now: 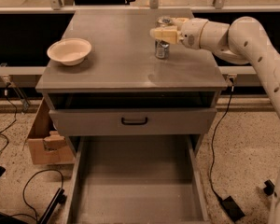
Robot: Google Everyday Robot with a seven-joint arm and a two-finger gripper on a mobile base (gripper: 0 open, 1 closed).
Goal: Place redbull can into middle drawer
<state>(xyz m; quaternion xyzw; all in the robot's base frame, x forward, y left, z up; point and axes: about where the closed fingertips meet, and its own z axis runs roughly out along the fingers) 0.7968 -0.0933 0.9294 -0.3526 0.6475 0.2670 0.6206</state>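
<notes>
Arm (252, 36): single, white, reaching in from the right. Pincer (162, 28): held level, pointing left, over the counter's (121, 55) rear right.

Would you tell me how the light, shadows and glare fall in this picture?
Camera view: warm, dim overhead light; a pale sheen on the cabinet top in front of the redbull can; the gripper, at the can's upper part, is brightly lit; the bowl casts a soft shadow; the middle drawer floor is darker at the back, the slot above the drawer front dark.

No readable text anywhere; gripper (162, 31) at the redbull can (162, 50).
</notes>
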